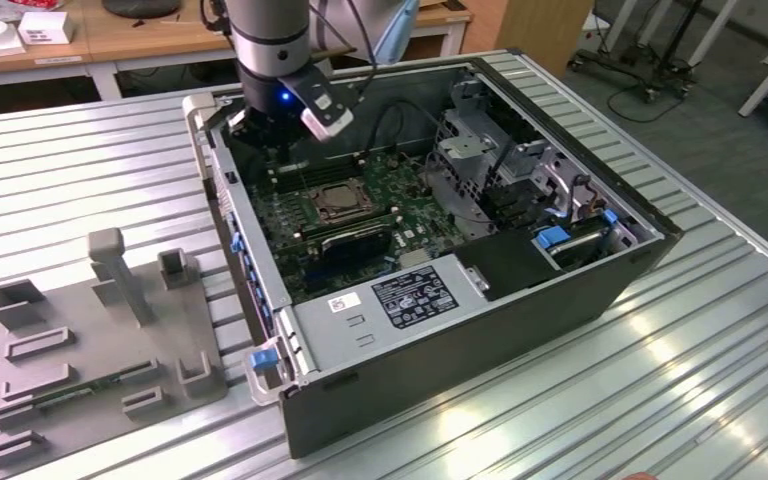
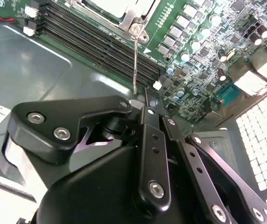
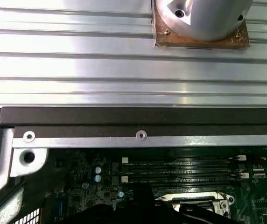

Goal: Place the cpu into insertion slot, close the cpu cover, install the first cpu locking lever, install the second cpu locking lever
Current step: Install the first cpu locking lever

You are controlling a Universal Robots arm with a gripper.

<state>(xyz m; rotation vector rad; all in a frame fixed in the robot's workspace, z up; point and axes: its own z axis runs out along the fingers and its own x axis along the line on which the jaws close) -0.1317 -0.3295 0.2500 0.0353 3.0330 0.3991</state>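
Fingers pressed together, the hand [image 2: 148, 105] rests just beside the free tip of the thin, springy-looking locking lever [image 2: 135, 60], probably best pressed there; the cpu [image 2: 117, 4] lies under the cpu cover [image 2: 132, 17], mid-bench [image 1: 704, 380].

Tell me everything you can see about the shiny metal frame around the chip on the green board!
The cpu cover is a thin silvery metal frame with a square cut-out centre. It lies flat on the green motherboard, closed over the cpu, whose pale top shows through the opening. By one corner a thin wire lever sticks out across the memory slots towards the gripper.
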